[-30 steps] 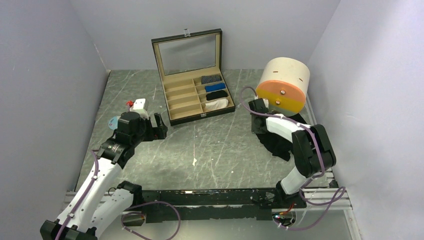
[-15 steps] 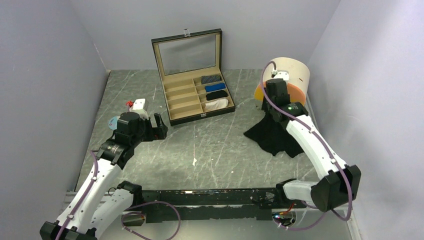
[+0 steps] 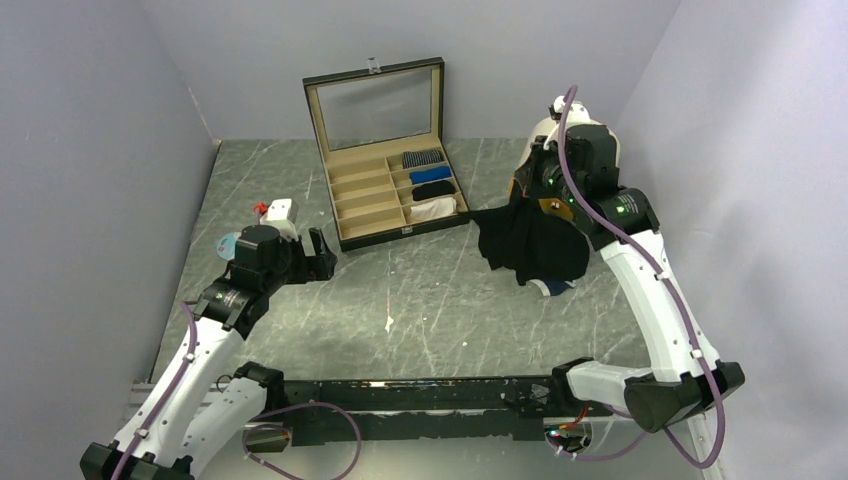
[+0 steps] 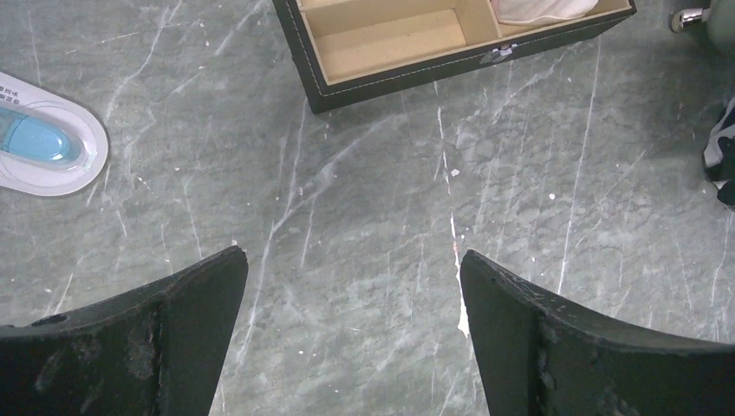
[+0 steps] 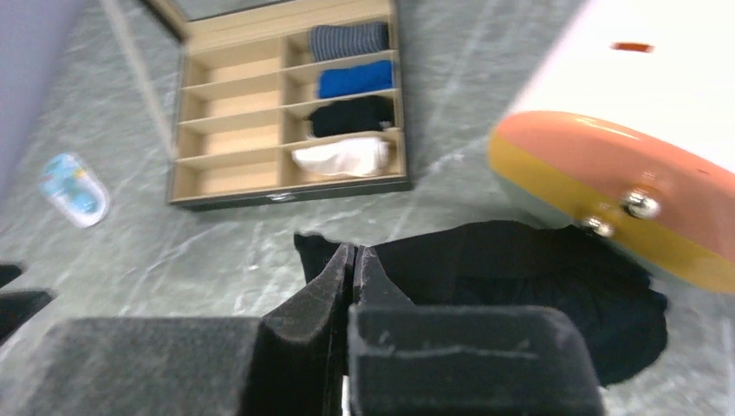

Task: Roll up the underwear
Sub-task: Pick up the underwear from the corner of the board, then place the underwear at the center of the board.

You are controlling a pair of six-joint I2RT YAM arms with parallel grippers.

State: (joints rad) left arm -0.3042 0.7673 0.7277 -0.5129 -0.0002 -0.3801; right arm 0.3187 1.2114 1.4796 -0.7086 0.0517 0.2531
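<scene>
Black underwear [image 3: 530,250] is being held up beneath the right gripper [image 5: 353,253], seemingly clamped on it, for spreading; the left gripper [image 4: 351,264] is being held apart.

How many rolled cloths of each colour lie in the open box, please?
Grey striped roll: 1
Blue roll: 1
Black roll: 1
White roll: 1
Total: 4, all in the right column of the box.

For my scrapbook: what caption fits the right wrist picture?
Right gripper pinches black underwear near the open divided box.
</scene>
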